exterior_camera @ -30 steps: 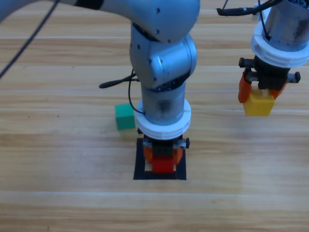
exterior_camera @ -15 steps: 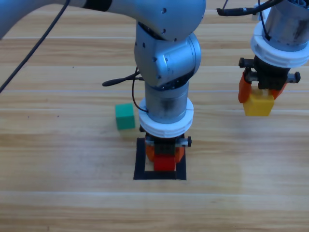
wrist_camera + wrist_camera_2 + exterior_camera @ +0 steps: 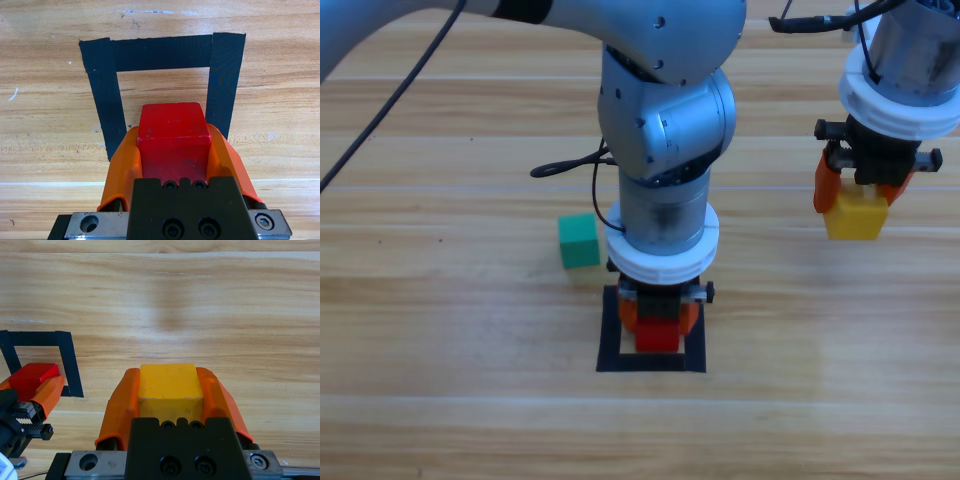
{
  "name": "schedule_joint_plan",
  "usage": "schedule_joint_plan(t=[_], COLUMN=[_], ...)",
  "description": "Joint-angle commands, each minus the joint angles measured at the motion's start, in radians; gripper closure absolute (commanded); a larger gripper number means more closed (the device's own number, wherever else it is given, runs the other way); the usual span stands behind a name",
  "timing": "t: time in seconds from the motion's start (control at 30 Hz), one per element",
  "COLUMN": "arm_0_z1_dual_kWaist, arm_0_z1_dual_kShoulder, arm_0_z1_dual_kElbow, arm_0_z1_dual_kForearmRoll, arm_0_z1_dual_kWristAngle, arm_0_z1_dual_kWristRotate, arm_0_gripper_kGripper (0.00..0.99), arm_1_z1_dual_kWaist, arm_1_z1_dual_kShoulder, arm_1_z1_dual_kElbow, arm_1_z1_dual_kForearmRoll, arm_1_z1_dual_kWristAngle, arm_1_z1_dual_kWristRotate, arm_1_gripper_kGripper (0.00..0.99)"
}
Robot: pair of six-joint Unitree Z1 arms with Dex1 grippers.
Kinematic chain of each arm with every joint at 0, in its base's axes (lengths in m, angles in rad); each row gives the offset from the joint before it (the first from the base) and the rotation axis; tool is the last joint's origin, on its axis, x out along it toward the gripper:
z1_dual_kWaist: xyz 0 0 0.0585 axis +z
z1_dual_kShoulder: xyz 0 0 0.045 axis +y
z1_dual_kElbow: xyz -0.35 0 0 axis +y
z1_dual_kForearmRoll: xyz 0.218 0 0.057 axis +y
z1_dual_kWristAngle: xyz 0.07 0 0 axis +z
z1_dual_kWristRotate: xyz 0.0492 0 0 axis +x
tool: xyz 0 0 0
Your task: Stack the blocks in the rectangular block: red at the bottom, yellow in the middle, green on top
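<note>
The red cube (image 3: 657, 337) (image 3: 173, 134) is held between the jaws of my left gripper (image 3: 659, 322) (image 3: 173, 145), inside the black tape rectangle (image 3: 611, 345) (image 3: 102, 80). I cannot tell whether the cube rests on the wood or hangs just above it. My right gripper (image 3: 860, 195) (image 3: 171, 390) is at the right, above the table, shut on the yellow cube (image 3: 855, 214) (image 3: 170, 382). The teal-green cube (image 3: 579, 241) lies on the table just up and left of the rectangle, free of both grippers.
The left arm's grey body (image 3: 665, 110) stands over the rectangle and hides its far side in the high view. A black cable (image 3: 565, 170) loops out to the arm's left, above the green cube.
The left arm shifted slightly to the right over the rectangle a second ago and has held still since. The right arm with the yellow cube has not moved.
</note>
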Motion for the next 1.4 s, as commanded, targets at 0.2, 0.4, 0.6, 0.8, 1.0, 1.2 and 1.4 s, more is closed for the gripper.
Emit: schedule_joint_plan(t=[0.2,0.4,0.6,0.8,1.0,1.2,1.4], arm_0_z1_dual_kWaist=[-0.032,-0.032,-0.032,-0.015,0.134,0.266,0.31], arm_0_z1_dual_kShoulder=[0.066,0.055,-0.006,-0.126,-0.278,-0.278,-0.179], arm_0_z1_dual_kElbow=[-0.022,-0.03,-0.079,-0.278,-0.182,-0.087,-0.11], arm_0_z1_dual_kForearmRoll=[0.013,0.024,0.069,0.222,0.273,0.271,0.265], arm_0_z1_dual_kWristAngle=[0.011,0.011,0.026,0.064,0.087,0.099,0.107], arm_0_z1_dual_kWristRotate=[0.0,-0.001,0.005,0.062,0.174,0.316,0.425], arm_0_gripper_kGripper=[0.0,0.0,0.0,0.0,0.0,0.0,0.0], arm_1_z1_dual_kWaist=[-0.012,-0.012,-0.012,-0.012,0.012,0.087,0.149], arm_1_z1_dual_kShoulder=[0.016,0.016,0.015,0.015,-0.001,-0.01,-0.001], arm_1_z1_dual_kElbow=[0.01,0.01,0.01,0.01,0.01,0.008,-0.004], arm_1_z1_dual_kForearmRoll=[0.014,0.013,0.013,0.01,0.008,0.008,0.008], arm_1_z1_dual_kWristAngle=[-0.01,-0.01,-0.011,-0.022,-0.083,-0.085,-0.033], arm_1_z1_dual_kWristRotate=[-0.012,-0.012,-0.012,-0.008,0.004,0.026,0.081], arm_1_gripper_kGripper=[0.99,0.99,0.99,0.99,0.99,0.99,0.99])
